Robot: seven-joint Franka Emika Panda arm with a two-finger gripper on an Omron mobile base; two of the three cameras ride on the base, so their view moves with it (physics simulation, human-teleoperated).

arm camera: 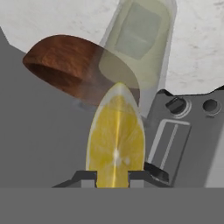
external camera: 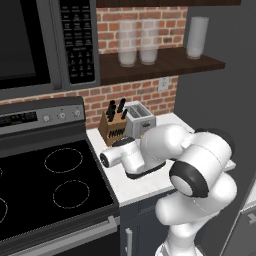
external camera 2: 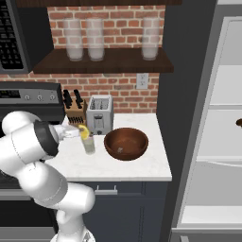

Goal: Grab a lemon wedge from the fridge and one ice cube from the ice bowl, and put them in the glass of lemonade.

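My gripper (arm camera: 113, 175) is shut on the lemon wedge (arm camera: 116, 140), a bright yellow slice that rises between the two finger tips. In the right base view the wedge (external camera 2: 84, 131) hangs just above the rim of the glass of lemonade (external camera 2: 89, 144), which stands on the white counter. The hand view shows the glass (arm camera: 140, 48) from the side, upside down. Right of the glass sits the reddish-brown ice bowl (external camera 2: 125, 142), and its contents are too faint to make out. The fridge (external camera 2: 185, 118) stands open at the right with white shelves (external camera 2: 222, 106).
A silver toaster (external camera 2: 100, 113) and a knife block (external camera 2: 74, 111) stand behind the glass by the brick wall. Frosted tumblers (external camera 2: 95, 38) line the shelf above. The black stove (external camera: 55, 185) borders the counter's left. A small dark lump (external camera 2: 238, 123) lies on a fridge shelf.
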